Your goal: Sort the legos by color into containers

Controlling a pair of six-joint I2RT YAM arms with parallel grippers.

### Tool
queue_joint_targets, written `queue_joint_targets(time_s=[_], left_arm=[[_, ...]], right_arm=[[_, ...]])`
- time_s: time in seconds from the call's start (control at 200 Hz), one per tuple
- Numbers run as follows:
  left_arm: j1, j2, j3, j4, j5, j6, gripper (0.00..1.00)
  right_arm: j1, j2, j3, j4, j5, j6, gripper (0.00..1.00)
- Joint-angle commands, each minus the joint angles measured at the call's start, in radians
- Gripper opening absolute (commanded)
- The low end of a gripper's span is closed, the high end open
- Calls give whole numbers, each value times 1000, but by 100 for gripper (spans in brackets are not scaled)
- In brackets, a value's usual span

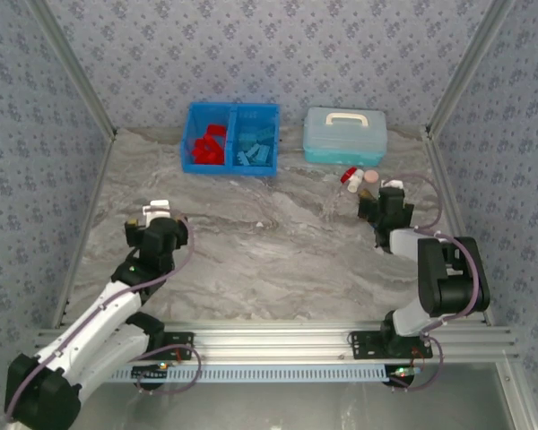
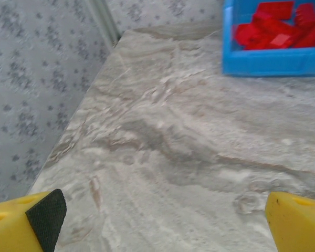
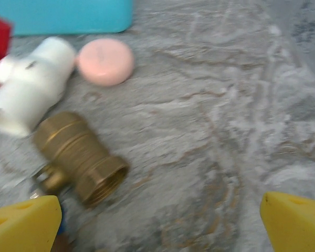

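The bright blue bin [image 1: 231, 163] stands at the back of the table with a centre divider. Red legos [image 1: 208, 145] lie in its left container and blue legos [image 1: 255, 148] in its right one. My left gripper [image 1: 157, 213] hangs open over bare table at the left, well short of the bin. In the left wrist view its yellow fingers [image 2: 26, 226] stand wide with nothing between them, and the bin wall [image 2: 273, 62] with red legos [image 2: 278, 29] shows at top right. My right gripper [image 1: 387, 193] is open at the right, its fingers [image 3: 294, 223] wide over bare table.
A pale blue case [image 1: 345, 134] with a white handle stands right of the bin. In front of it lie a white plastic pipe fitting with a red handle, a pink disc [image 3: 105, 60] and a brass fitting [image 3: 79, 157], just left of my right gripper. Patterned walls close off three sides.
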Motion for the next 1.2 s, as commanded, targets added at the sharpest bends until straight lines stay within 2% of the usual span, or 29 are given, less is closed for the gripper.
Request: queue_joint_targets(time_s=[0.0, 0.05, 0.08, 0.1, 0.13, 0.175, 0.22, 0.265, 0.305, 0.415, 0.57, 0.804, 0.929, 0.969, 1.029, 1.089, 1.134, 1.154, 1.179, 1.199], left_arm=[[63, -41, -55, 67, 53, 34, 99], [94, -56, -82, 84, 85, 44, 99], [111, -67, -97, 96, 100, 47, 99], [126, -73, -107, 105, 109, 47, 99], [147, -81, -119, 120, 124, 44, 99], [184, -83, -142, 158, 152, 38, 99], [235, -61, -161, 207, 196, 30, 99], [285, -11, -167, 253, 229, 6, 99], [340, 56, -158, 282, 260, -15, 99], [424, 272, -121, 403, 313, -16, 99], [439, 463, -70, 618, 426, 70, 99], [463, 641, 58, 636, 481, 85, 99], [490, 720, 59, 754, 590, 54, 99], [478, 733, 88, 704, 613, 82, 99], [452, 739, 82, 724, 638, 126, 99], [443, 732, 1, 847, 674, 148, 99], [448, 801, -88, 1128, 674, 143, 99], [446, 779, -80, 1088, 675, 145, 99], [445, 739, -41, 916, 678, 144, 99], [448, 758, -34, 940, 679, 144, 99]], right_arm=[[-45, -31, -80, 188, -140, -77, 100], [-75, -19, -167, 314, -246, -83, 100], [-76, 31, -201, 497, -255, -80, 100], [-76, 18, -187, 469, -254, -81, 100], [-80, -20, -153, 301, -262, -82, 100], [-80, 18, -191, 452, -265, -79, 100], [-77, -15, -164, 336, -248, -79, 100], [-71, -1, -178, 399, -226, -78, 100], [-61, -14, -184, 386, -177, -72, 100], [-72, -11, -166, 360, -256, -87, 100], [-75, -12, -167, 361, -259, -87, 100], [-76, -12, -167, 361, -263, -87, 100], [-75, -11, -167, 361, -262, -87, 100], [-76, -12, -167, 359, -261, -87, 100], [-75, -12, -167, 361, -262, -87, 100], [-74, -12, -167, 361, -262, -87, 100], [-75, -11, -166, 361, -261, -86, 100], [-75, -12, -166, 360, -263, -86, 100], [-76, -12, -167, 359, -263, -87, 100], [-75, -12, -167, 360, -261, -86, 100]])
